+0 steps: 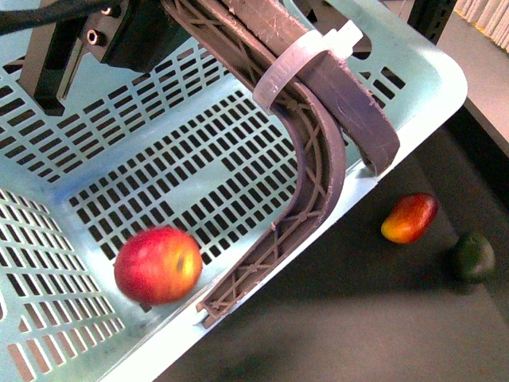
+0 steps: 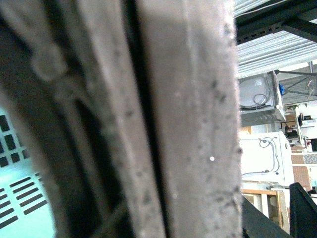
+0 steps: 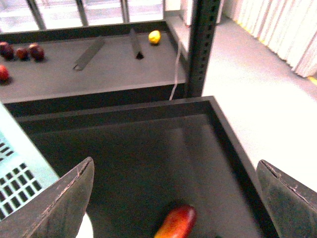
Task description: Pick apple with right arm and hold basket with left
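The red apple lies inside the turquoise basket, blurred, near its front wall. The basket is tilted and fills the left of the front view. Its brown ribbed handle with a white zip tie arches over it. My left gripper, black and blocky, is shut on the basket's handle at the top left; the handle fills the left wrist view. My right gripper is open and empty, its fingers wide apart above the dark tray. The apple does not show in the right wrist view.
A red-orange mango and a dark green fruit lie on the dark surface right of the basket. The mango also shows in the right wrist view. The black tray's rim and a black post stand beyond.
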